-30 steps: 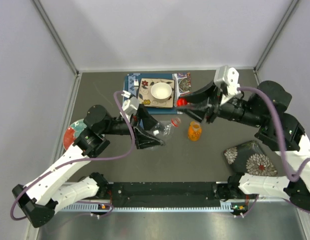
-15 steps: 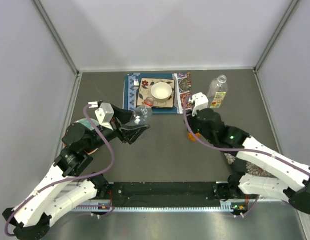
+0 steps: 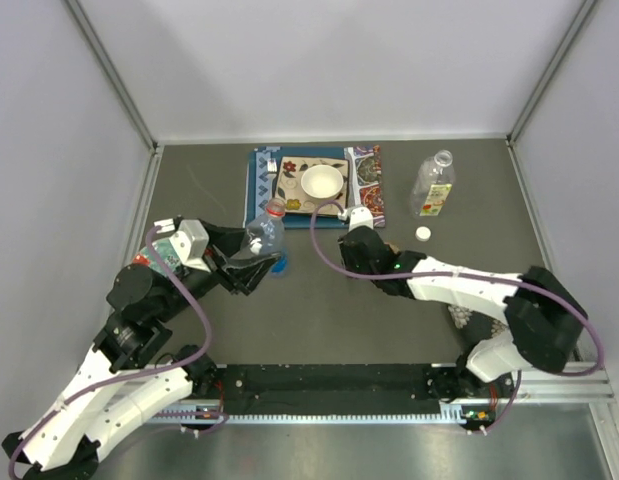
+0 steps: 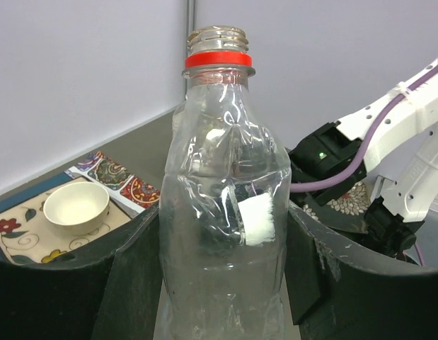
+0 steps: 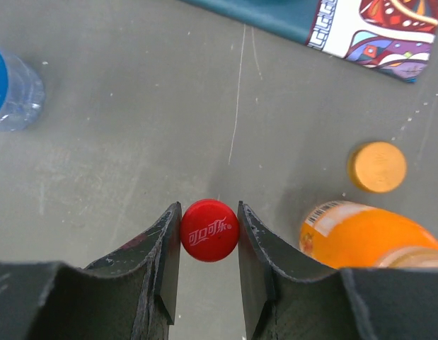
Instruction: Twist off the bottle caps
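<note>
My left gripper (image 3: 251,262) (image 4: 222,273) is shut on a clear bottle (image 3: 266,232) (image 4: 219,177) and holds it upright. Its mouth is open, with only a red ring (image 4: 217,60) on the neck. My right gripper (image 3: 351,240) (image 5: 208,207) is shut on the red cap (image 5: 209,230), low over the table. An orange cap (image 5: 377,166) lies loose beside a standing orange bottle (image 5: 367,237). A white cap (image 3: 423,233) lies near an upright open bottle (image 3: 433,185). A blue cap shows.
A white bowl (image 3: 322,183) (image 4: 76,207) stands on patterned mats (image 3: 364,165) at the back. A blue-capped bottle (image 5: 10,88) stands left of the right gripper. A dark floral object (image 4: 346,205) sits under the right arm.
My right gripper has swung down to the table's middle with the red cap. My left arm has moved left and turned the clear bottle upright.
</note>
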You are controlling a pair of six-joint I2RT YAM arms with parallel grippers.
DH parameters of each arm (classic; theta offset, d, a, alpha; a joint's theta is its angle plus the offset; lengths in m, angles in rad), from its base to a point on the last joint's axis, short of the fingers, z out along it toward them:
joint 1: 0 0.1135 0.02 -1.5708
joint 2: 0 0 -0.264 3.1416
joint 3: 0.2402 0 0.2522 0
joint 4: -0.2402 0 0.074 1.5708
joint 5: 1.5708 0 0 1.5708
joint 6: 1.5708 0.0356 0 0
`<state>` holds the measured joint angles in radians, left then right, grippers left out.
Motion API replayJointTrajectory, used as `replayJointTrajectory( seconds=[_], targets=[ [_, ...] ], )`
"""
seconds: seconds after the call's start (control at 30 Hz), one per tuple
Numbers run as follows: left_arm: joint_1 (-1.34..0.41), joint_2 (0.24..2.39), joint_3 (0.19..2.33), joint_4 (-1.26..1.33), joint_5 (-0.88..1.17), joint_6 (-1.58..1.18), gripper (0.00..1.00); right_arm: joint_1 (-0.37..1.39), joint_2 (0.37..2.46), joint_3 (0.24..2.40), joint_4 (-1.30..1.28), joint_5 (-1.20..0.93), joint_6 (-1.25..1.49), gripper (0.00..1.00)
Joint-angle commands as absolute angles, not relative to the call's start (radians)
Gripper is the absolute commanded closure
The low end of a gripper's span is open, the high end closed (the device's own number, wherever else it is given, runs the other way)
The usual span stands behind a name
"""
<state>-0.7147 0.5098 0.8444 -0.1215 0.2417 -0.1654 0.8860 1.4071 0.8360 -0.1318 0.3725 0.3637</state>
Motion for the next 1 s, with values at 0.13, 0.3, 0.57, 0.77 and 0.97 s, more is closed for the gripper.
replayJointTrajectory(
  seconds=[0.13, 0.3, 0.57, 0.77, 0.97],
  targets=[
    [-0.71, 0.483, 0.808, -0.112, 0.201, -0.149, 0.82, 0.881, 1.581, 0.949, -0.043, 0.322, 0.414, 1.0],
    [-0.712, 0.474, 0.805, -0.121, 0.189, -0.141, 0.81, 0.881, 1.661, 0.965, -0.057, 0.311, 0.446, 1.0],
    [-0.712, 0.469, 0.795, -0.12, 0.184, -0.141, 0.81, 0.881, 1.721, 0.973, -0.094, 0.307, 0.466, 0.79],
    [-0.712, 0.476, 0.79, -0.115, 0.189, -0.147, 0.81, 0.881, 1.707, 0.973, -0.104, 0.318, 0.471, 0.53],
    [-0.712, 0.477, 0.785, -0.11, 0.193, -0.155, 0.81, 0.882, 1.654, 0.995, -0.144, 0.325, 0.479, 0.45]
  ],
)
